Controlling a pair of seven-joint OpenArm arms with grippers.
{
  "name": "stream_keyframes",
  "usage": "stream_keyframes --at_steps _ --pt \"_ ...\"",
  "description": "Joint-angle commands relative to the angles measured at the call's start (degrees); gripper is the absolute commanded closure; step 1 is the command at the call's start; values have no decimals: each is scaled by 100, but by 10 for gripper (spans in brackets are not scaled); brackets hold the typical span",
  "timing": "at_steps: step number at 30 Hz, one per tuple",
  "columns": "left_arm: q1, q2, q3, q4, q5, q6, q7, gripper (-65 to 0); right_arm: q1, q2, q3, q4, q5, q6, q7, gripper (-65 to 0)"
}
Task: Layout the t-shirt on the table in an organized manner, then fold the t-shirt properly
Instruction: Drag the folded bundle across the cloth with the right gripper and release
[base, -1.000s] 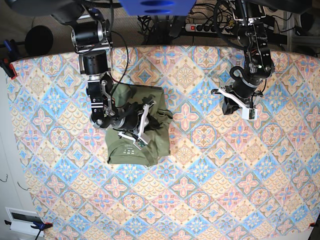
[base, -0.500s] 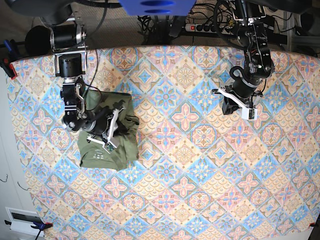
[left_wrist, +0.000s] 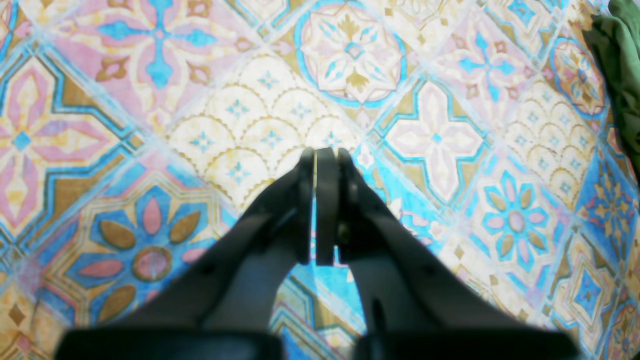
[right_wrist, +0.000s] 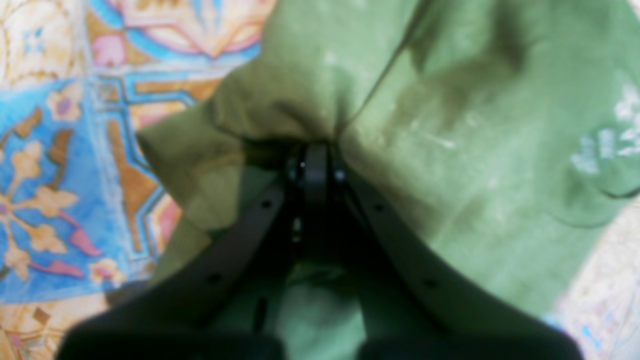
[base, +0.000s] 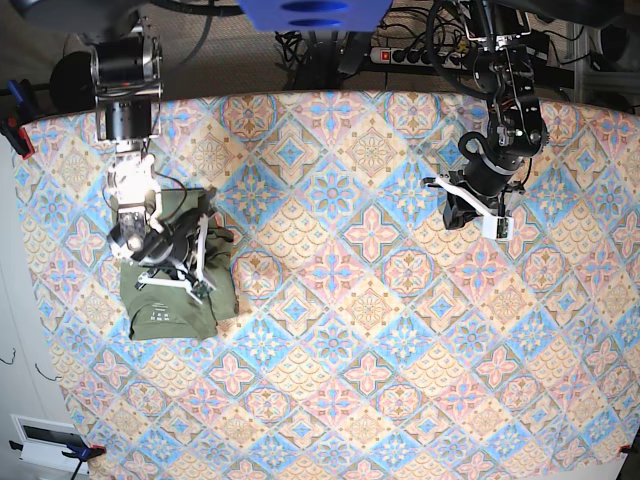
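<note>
The right gripper (base: 190, 262), jaws clamped on a bunched fold of the olive t-shirt (base: 170, 300), holds the folded garment near the left edge of the patterned table (base: 380, 330). Well apart on the far right, the left gripper (base: 472, 215) hovers over bare cloth, jaws closed and empty.

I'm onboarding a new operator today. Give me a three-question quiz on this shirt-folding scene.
1. True or false: the left gripper holds the t-shirt.
2. Which gripper is shut on cloth? A) left B) right C) neither
3. Fill in: in the base view, the shirt lies near the table's ____ edge.

Key: 1 false, it is shut on nothing. 2 B, the right gripper. 3 left.
</note>
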Motion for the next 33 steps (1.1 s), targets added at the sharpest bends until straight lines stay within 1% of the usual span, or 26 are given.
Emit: stream_keyframes --at_steps 1,5,7,12,17,22,24,26,33 --pt "-38 -38 -9 126 -76 -30 -119 0 52 38 23 285 35 12 18 0" --pt "-38 -38 -9 126 -76 -30 -119 0 -115 38 31 882 44 12 -131 0" --pt "-38 -38 -9 126 -76 -30 -119 0 -115 38 207 1006 44 12 -131 0" --pt "-38 -38 -1 126 -76 -30 -119 0 -63 38 955 962 44 12 -96 0" --pt "-38 -38 8 126 -76 -30 -119 0 -54 38 1262 320 35 12 45 0" --pt "-38 -30 8 126 -76 -38 -119 0 -54 38 1236 -278 27 12 353 0" --pt "-38 -30 114 126 -76 -38 -119 0 -89 12 1227 -287 27 12 370 0" --pt "-38 -30 158 126 -76 -38 -119 0 -106 -129 1139 -269 27 12 361 0" --pt "-38 -30 175 126 -76 -38 -119 0 -115 -173 638 -137 35 12 370 0"
